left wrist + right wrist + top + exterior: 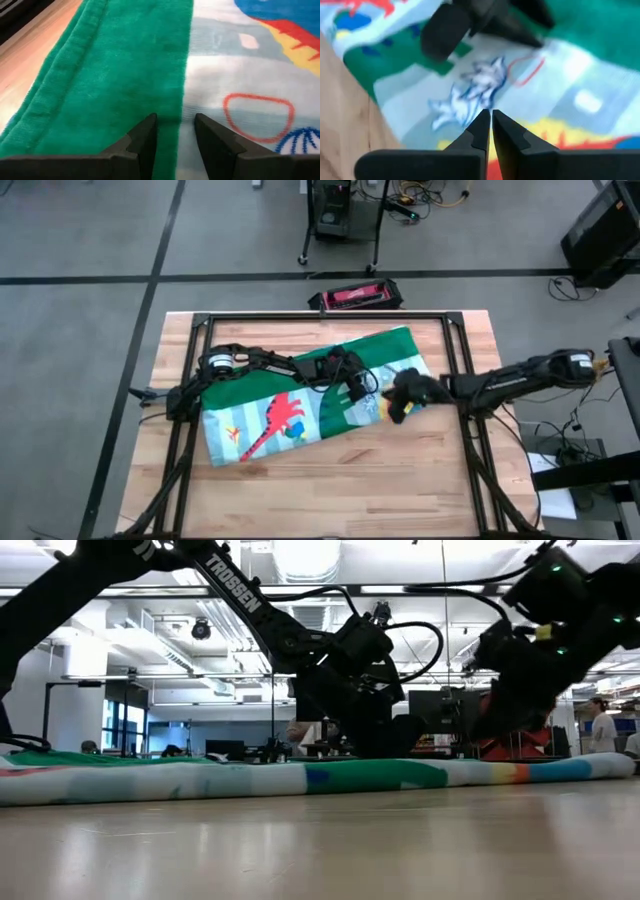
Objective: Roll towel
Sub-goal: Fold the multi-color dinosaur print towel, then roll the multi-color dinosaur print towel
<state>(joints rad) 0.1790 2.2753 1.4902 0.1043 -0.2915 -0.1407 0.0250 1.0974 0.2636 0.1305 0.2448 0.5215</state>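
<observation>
The towel (300, 405) lies flat on the wooden table, slanting. Its dinosaur-printed striped face is toward the near edge, and a green layer (125, 65) is folded over its far side. My left gripper (352, 390) reaches in from the left and is down on the towel's middle, at the green layer's edge. My right gripper (398, 408) is shut and hangs over the towel's right end. In the right wrist view its fingers (487, 114) point at the printed face (580, 100). I cannot tell whether they touch it. My left gripper (175, 120) comes slanting down from the table's left. Its two fingers stand either side of the green layer's edge (172, 107), where it lies on the striped face. Cloth fills the gap between them. The towel stays down on the table, slack.
Black frame rails (455, 370) run along the table's left, far and right sides. A red and black case (355, 297) lies at the far edge. Bare wood (330, 490) shows between the towel and the near edge. People stand in the room behind (600, 725).
</observation>
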